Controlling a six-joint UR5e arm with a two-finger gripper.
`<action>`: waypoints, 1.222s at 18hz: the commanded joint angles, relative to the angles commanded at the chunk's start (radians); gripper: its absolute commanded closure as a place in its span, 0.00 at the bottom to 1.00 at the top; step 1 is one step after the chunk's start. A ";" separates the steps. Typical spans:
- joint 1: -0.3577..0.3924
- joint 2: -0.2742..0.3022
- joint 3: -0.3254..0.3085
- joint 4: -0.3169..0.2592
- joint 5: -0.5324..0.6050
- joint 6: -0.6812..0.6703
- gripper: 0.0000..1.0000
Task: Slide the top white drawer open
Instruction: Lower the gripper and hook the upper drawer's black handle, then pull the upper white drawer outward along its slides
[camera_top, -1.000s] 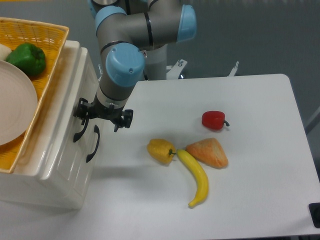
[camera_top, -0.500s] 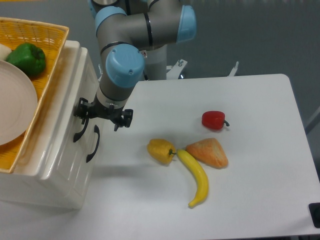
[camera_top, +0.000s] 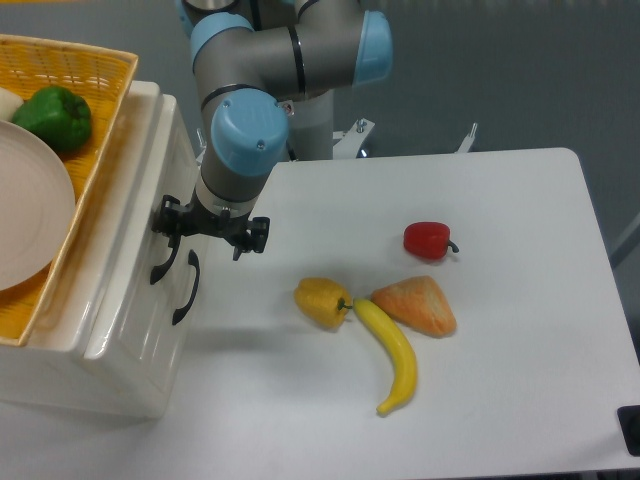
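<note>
My fingers (camera_top: 165, 232) sat around the top drawer's (camera_top: 120, 270) handle (camera_top: 162, 262); whether pinching, I couldn't tell. Next: a straight outward pull.

At frame left you have the drawer unit (camera_top: 120, 300), a basket (camera_top: 95, 80) on top. The banana (camera_top: 392, 358) lies centre-right on the table (camera_top: 520, 340)

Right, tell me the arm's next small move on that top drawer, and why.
Probably a short straight pull toward the table's open side. The gripper sits at the top white drawer's upper black handle, and the drawer front looks barely out, if at all. Whether the fingers are clamped is unclear.
</note>
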 joint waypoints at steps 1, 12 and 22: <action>0.003 0.000 0.003 0.002 0.009 0.002 0.00; 0.020 -0.008 0.031 0.000 0.087 0.046 0.00; 0.069 -0.015 0.045 0.000 0.098 0.097 0.00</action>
